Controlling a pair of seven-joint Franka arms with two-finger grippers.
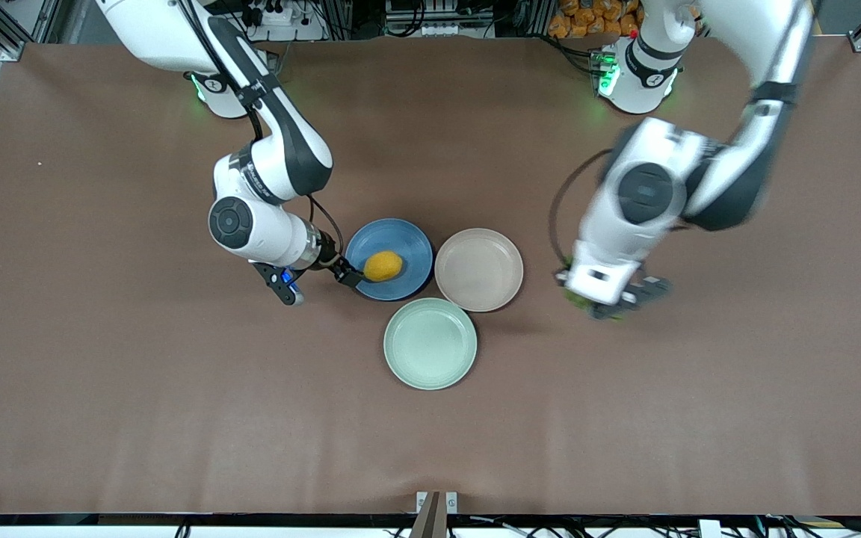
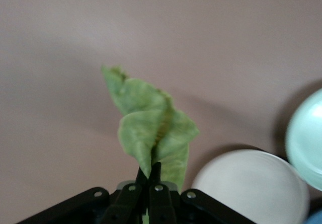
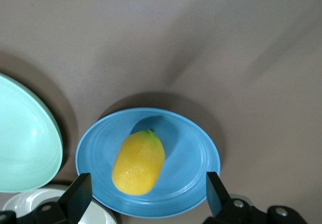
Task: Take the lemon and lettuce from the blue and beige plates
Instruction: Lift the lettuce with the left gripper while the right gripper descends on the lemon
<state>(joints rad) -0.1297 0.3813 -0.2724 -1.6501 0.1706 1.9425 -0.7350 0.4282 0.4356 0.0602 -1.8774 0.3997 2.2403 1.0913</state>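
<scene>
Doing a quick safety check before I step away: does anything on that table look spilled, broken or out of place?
Nothing stands out. The lemon lies in the blue plate, the beige plate and mint-green plate sit upright, and the left tool holds the lettuce over bare table.

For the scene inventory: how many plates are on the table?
3: blue plate holding the lemon, beige plate beside it toward the left arm's end, mint-green plate nearest the front camera.
</scene>
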